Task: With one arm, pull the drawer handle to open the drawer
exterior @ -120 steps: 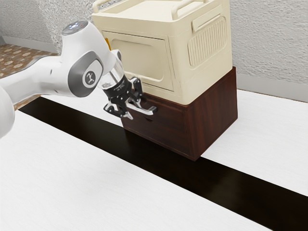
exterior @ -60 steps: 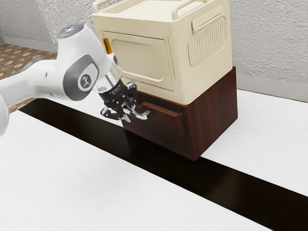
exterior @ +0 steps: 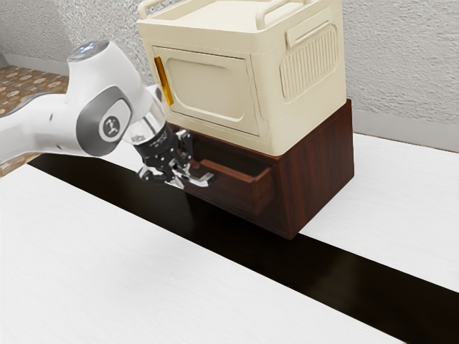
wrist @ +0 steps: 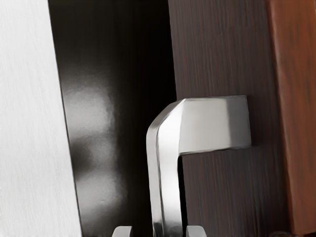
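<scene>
A dark wooden drawer [exterior: 232, 191] stands partly open just below the centre of the exterior view's frame, drawn out of its red-brown cabinet [exterior: 319, 166] as I work my gripper [exterior: 181, 177] right at its handle. Its reddish rim catches the light around a shadowed hollow, while up close in the wrist view the front turns a deep grey-brown, finely streaked with grain, beside a brighter, orange-brown band of wood. The drawer's handle [wrist: 212, 123] is smooth, silvery and square-edged: a broad, flat arm leaves the front, turns at a bevelled corner and runs on as a slim bar, pale highlights along its faces. My jaws are parted moderately, one on each side of that bar, with a visible gap on the side away from the drawer front; they straddle the metal without clamping it. Atop the wooden cabinet, in the upper centre of the exterior frame, sits a cream-coloured unit [exterior: 208, 87] with an amber pull [exterior: 163, 81]. Beneath runs a glossy black strip [exterior: 330, 276] across the white tabletop [exterior: 129, 265].
</scene>
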### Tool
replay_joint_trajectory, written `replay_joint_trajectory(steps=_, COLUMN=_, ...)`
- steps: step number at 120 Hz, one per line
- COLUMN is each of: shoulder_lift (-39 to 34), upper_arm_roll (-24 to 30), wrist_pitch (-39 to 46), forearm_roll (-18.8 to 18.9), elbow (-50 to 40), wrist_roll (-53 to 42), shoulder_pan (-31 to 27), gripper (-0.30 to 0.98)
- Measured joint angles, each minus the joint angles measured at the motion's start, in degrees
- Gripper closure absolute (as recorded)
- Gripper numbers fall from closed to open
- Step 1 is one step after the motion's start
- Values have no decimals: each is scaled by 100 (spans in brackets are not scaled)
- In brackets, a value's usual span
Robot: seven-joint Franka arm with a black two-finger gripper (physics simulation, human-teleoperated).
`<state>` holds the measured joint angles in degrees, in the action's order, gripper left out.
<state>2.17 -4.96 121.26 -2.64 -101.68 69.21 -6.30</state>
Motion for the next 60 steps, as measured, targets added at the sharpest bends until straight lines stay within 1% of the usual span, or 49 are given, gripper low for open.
replay_joint_trajectory(steps=24, shoulder_lift=-212, upper_arm_roll=-60, wrist_pitch=-1, forearm_roll=3, elbow=-223, wrist_roll=15, shoulder_pan=67, gripper=65)
replay_joint_trajectory(steps=60, shoulder_lift=-476, upper_arm_roll=-1, wrist_pitch=-1, forearm_roll=11, elbow=-528, wrist_roll=30, shoulder_pan=-27, gripper=66)
